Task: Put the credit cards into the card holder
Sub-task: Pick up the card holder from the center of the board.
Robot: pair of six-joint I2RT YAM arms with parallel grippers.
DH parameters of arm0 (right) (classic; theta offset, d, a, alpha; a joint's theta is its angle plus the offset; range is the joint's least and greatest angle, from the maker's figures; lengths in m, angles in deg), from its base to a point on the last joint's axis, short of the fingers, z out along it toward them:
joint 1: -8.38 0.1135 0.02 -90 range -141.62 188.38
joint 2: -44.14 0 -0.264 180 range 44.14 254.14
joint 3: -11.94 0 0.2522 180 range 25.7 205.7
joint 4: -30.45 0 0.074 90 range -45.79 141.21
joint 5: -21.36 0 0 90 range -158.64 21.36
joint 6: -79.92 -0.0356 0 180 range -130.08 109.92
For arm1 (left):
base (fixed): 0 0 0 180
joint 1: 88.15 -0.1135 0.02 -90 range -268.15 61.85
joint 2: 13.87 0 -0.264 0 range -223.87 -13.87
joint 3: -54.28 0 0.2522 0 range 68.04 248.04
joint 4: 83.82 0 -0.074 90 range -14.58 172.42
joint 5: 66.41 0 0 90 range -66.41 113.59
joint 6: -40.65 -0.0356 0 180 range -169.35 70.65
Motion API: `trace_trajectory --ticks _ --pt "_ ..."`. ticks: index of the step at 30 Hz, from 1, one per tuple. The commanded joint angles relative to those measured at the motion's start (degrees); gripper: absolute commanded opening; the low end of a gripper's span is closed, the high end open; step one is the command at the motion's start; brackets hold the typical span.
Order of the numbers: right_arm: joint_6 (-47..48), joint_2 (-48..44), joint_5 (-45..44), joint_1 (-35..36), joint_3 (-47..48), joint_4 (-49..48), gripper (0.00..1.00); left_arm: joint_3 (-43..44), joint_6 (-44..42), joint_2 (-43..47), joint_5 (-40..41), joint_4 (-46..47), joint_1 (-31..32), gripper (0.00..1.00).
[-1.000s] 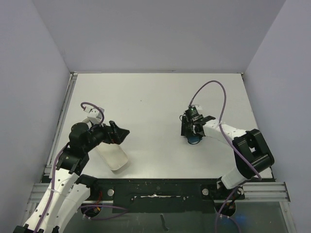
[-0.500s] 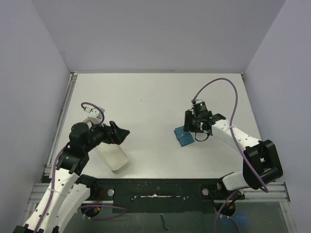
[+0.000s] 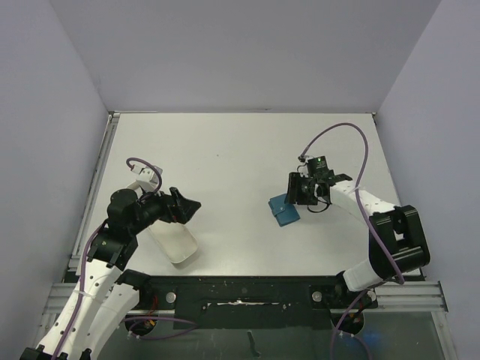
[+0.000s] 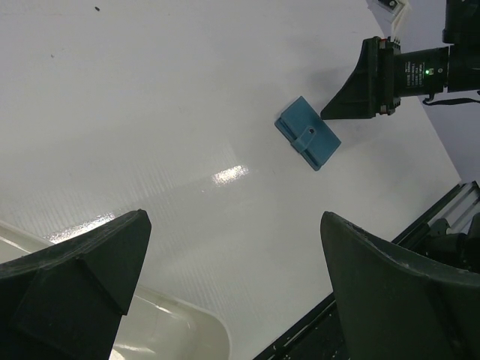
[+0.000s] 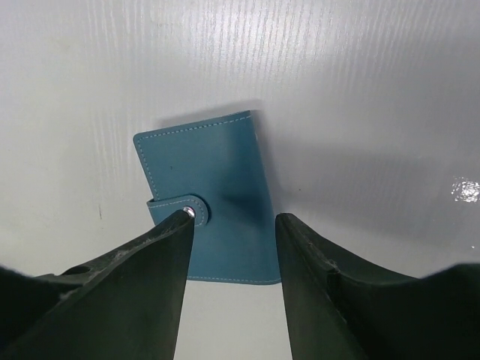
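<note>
The card holder is a teal wallet lying flat and closed on the table, strap snapped over it. It also shows in the left wrist view and the right wrist view. My right gripper is open and empty just above its right side; in its own view the fingers straddle the wallet's near edge without touching it. My left gripper is open and empty above the white tray's far end, also seen in its own view. No credit cards are in view.
A long white oblong tray lies at the front left under my left gripper, its rim in the left wrist view. The table's black front rail runs along the near edge. Grey walls enclose three sides.
My right gripper, which covered the wallet a second ago, has drawn back to the right and up. The wallet now lies uncovered on the table. The left arm has not moved.
</note>
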Motion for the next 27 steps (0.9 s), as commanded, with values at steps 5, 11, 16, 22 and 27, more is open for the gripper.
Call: trace_trajectory --ticks 5,11,16,22,27 --pt "2.74 3.30 3.33 -0.44 -1.49 -3.94 0.49 0.56 -1.05 0.14 -2.13 2.67 0.21 0.98" --pt "2.96 4.01 2.93 -0.59 -3.51 -5.25 0.47 0.45 -1.09 0.32 -2.31 2.76 0.24 0.98" --pt "2.71 3.94 4.09 -0.54 -4.56 -6.23 0.36 0.47 -1.14 0.24 -2.50 2.84 0.26 0.98" --pt "2.31 4.12 3.89 -0.67 -6.32 -7.24 0.27 0.65 -1.22 -0.28 -2.82 2.77 0.23 0.97" --pt "1.25 0.61 2.00 0.25 -7.45 -7.52 0.08 0.94 0.27 -2.55 -5.90 3.91 0.21 0.92"
